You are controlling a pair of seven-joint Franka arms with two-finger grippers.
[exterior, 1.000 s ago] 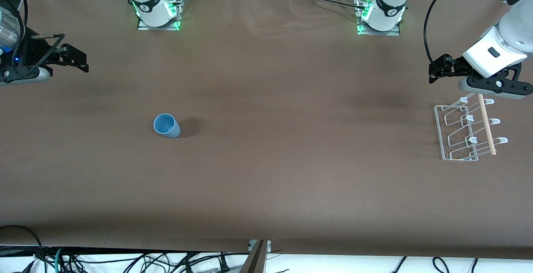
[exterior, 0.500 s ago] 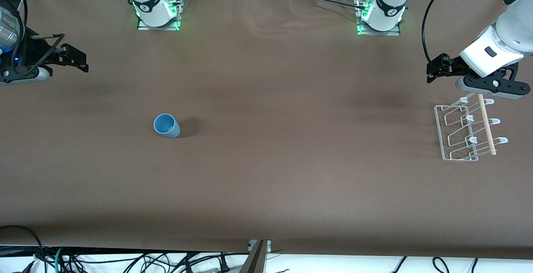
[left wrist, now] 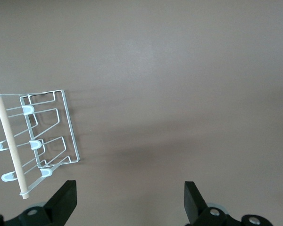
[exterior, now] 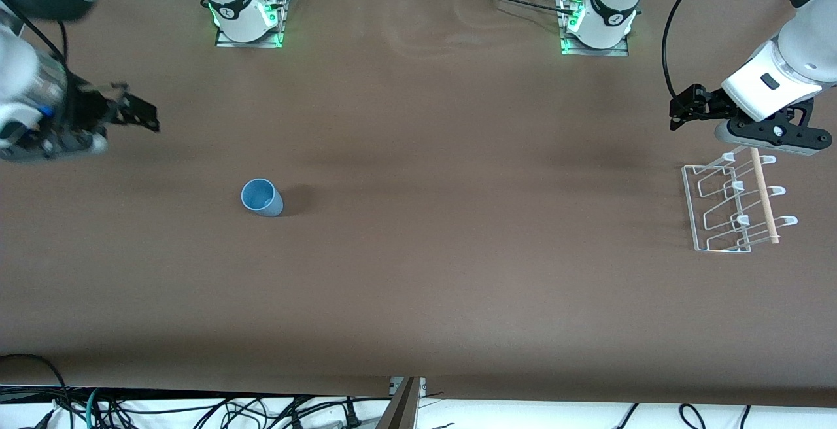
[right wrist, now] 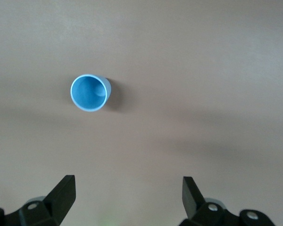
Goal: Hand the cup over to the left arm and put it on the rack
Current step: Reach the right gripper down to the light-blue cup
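Both arms are white, jointed units with dark grey joint caps. Each base (exterior: 248, 7) sits on a metal mounting plate lit green along its edge, with a red fitting at 12 o'clock on the collar and a black band bearing a white mark. The left arm (exterior: 794, 56) ends in a white wrist block with a small dark inset; a black cable loops off it at 10 o'clock. The left gripper (exterior: 683, 110) is black, with a grey camera housing. The right gripper (exterior: 140, 114) is black; its wrist section is silvery
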